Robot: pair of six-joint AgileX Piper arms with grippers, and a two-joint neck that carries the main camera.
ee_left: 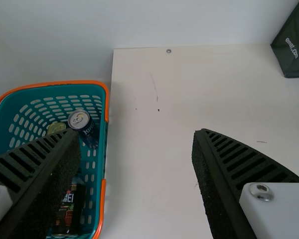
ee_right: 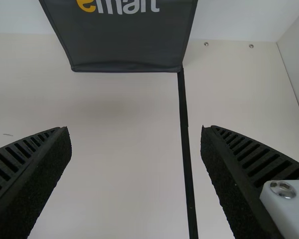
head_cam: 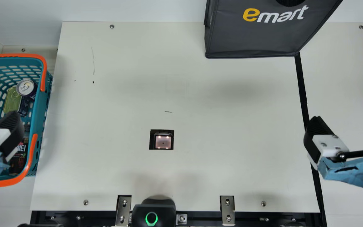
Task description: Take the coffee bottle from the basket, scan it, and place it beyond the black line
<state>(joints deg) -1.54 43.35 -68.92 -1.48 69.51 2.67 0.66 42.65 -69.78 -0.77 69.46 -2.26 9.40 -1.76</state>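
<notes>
My left gripper [head_cam: 10,127] is over the teal basket [head_cam: 39,104] in the main view; in the left wrist view the left gripper [ee_left: 137,135] is open and holds nothing. A dark bottle [head_cam: 20,156] with white and red print, seemingly the coffee bottle, lies in the basket's near part, partly covered by that gripper; in the left wrist view the bottle [ee_left: 69,211] is partly behind a finger. The scanner window [head_cam: 163,142] is set in the table. My right gripper [head_cam: 346,122] stands open and empty beside the black line [head_cam: 302,91]; so does the right gripper [ee_right: 136,131] in its wrist view.
In the basket's far part are a can [head_cam: 26,87] and a green tin [head_cam: 12,100]. A dark grey bag [head_cam: 254,39] stands at the table's back, by the line's far end. A black device [head_cam: 153,212] sits at the front edge.
</notes>
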